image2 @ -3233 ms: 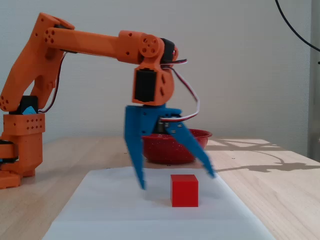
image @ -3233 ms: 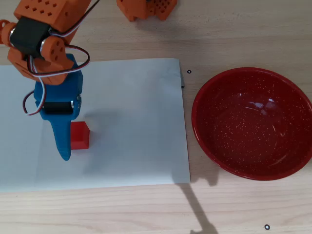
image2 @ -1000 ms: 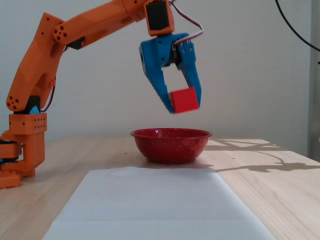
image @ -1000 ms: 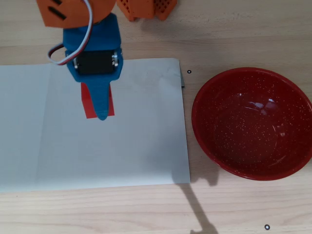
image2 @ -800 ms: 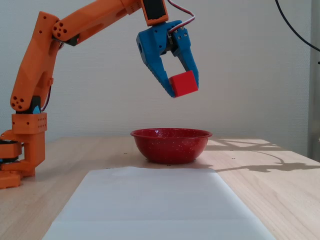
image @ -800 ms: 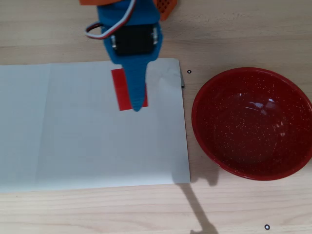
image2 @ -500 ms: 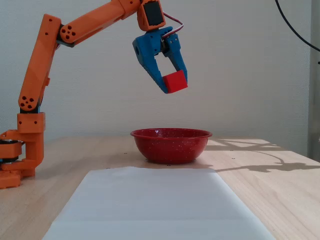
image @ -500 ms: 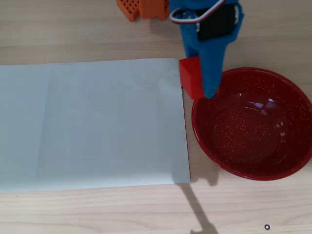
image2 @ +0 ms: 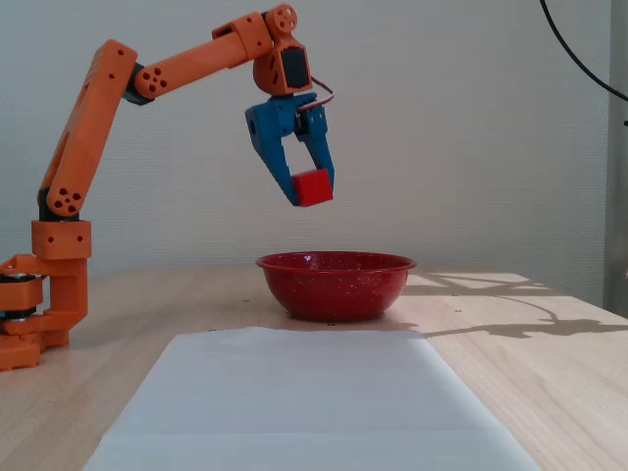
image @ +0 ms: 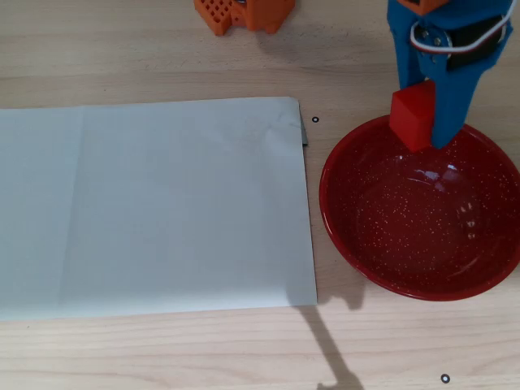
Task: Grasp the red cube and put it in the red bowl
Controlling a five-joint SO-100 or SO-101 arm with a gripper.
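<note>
While the overhead view looks straight down on the blue gripper (image: pixel 422 122), its two fingers are closed on the red cube (image: pixel 413 119), which sits between them just over the top rim of the red bowl (image: pixel 357 236); the cube overlaps the rim line, so from this angle it seems to be only just inside the bowl's edge, not over its middle. The cube looks small, solid and matte, so I judge it light, stiff and not slippery, best held on two opposite flat faces, as it appears to be now. A large sheet of pale paper (image: pixel 154 207) lies to the left of the bowl on the wooden table (image: pixel 162 57), and is empty. In the fixed view, the orange arm (image2: pixel 93 128) reaches up and over, and the gripper (image2: pixel 309 191) hangs well above the bowl (image2: pixel 336 285) with the cube (image2: pixel 313 186) pinched at the fingertips, apparently tilted a little. From here the cube stands slightly left of the bowl's centre. The bowl is glossy and looks hard, so a light cube let go from this height could bounce; lowering it first would be gentler.
</note>
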